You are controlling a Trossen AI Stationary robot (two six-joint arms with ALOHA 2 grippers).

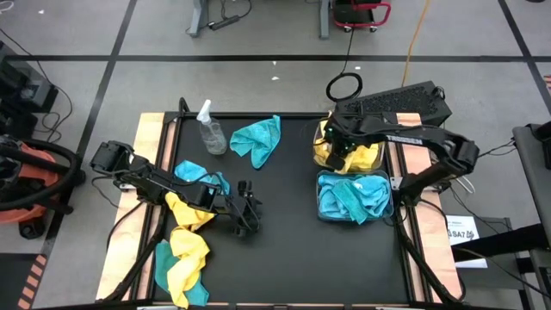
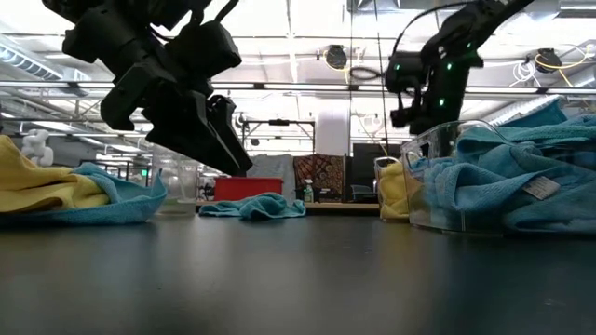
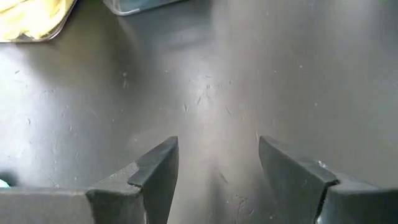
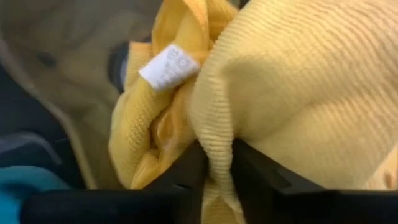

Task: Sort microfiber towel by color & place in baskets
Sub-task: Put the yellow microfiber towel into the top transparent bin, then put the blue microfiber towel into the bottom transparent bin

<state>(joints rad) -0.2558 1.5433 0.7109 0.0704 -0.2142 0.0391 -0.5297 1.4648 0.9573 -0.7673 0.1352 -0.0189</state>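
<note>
Pinching a fold of yellow towel (image 4: 286,93) between near-shut fingers, right gripper (image 1: 340,148) hovering over the far basket (image 1: 379,162), white label showing close up. Sorting well underway: yellow cloth already in that basket, teal pile (image 1: 353,198) filling the near basket (image 1: 389,207). Left to do: teal towel (image 1: 256,138) lying loose beside the spray bottle (image 1: 209,129), plus a mixed yellow-and-teal heap (image 1: 185,250) under the left arm. Left gripper (image 1: 245,211) waiting mid-table, fingers spread, holding nothing. Only the wrist view showing the pinch; overhead and low views both showing the leftovers.
</note>
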